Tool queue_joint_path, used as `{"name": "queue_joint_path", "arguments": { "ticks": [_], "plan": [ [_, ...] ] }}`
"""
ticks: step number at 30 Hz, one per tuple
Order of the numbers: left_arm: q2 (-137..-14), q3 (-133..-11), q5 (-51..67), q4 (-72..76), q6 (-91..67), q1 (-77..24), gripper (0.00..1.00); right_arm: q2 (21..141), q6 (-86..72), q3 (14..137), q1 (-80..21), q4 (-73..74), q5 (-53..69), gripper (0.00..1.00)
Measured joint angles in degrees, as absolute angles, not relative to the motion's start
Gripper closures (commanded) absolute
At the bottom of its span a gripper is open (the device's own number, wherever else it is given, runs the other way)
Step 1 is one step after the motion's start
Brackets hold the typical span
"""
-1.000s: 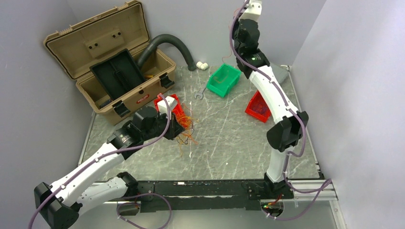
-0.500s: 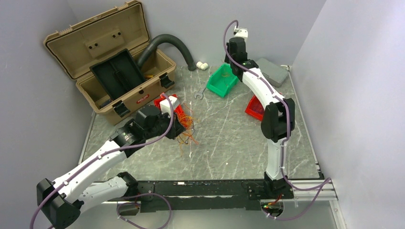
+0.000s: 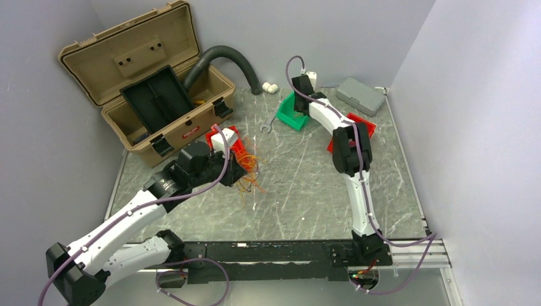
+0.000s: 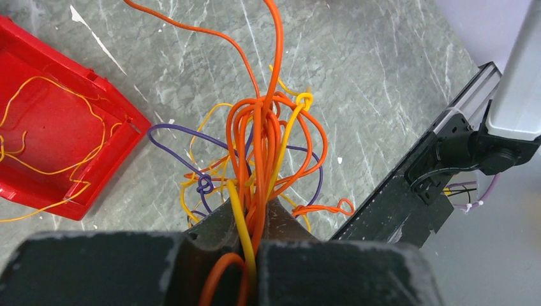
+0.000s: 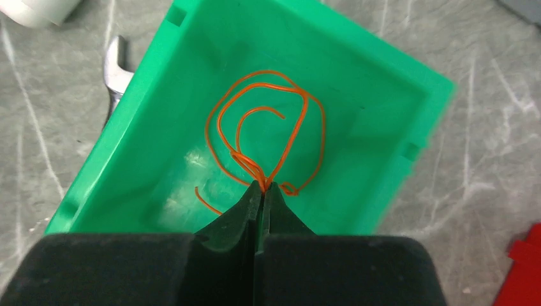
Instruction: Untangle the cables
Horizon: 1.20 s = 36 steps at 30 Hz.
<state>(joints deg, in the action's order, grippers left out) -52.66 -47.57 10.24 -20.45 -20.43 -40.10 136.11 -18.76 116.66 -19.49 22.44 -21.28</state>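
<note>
Tangled orange, yellow and purple cables (image 4: 268, 146) are clamped by the left hand (image 4: 252, 217), left of centre; one curly orange cable (image 5: 268, 115) is pinched by the right hand (image 5: 261, 191) in the far green plastic bin (image 5: 383, 83).

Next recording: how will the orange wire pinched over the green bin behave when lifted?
The orange wire is probably floppy: it curls in loose loops from the right claw. It is likely very light, being so thin. It may snag, since its loops cross inside the green bin.
</note>
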Motion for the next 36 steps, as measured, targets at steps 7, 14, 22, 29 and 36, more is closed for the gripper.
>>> {"name": "queue_joint_path", "arguments": {
  "ticks": [7, 14, 22, 29, 36],
  "plan": [
    [-50.00, -47.09, 10.22, -21.08, -20.45, -40.12, 1.00, 140.35, -19.68, 122.83, -19.46, 28.23, -18.94, 0.48],
    [-48.93, -46.78, 10.26, -21.76, -20.58, -40.12, 1.00, 129.75, -17.21, 118.30, -19.46, 29.56, -14.76, 0.38],
    [-51.35, -44.93, 13.04, -19.46, -20.97, -40.29, 0.98, 99.46, -13.67, 92.55, -19.49, 23.46, -0.21, 0.20],
    [-60.05, -45.43, 16.67, -15.05, -21.96, -42.11, 0.98, 72.75, -14.15, 56.71, -19.75, 13.61, 14.83, 0.22],
    [-68.07, -49.67, 18.22, -12.32, -23.29, -44.38, 0.98, 56.07, -17.91, 34.59, -21.43, 4.12, 26.24, 0.23]
  ]
}}
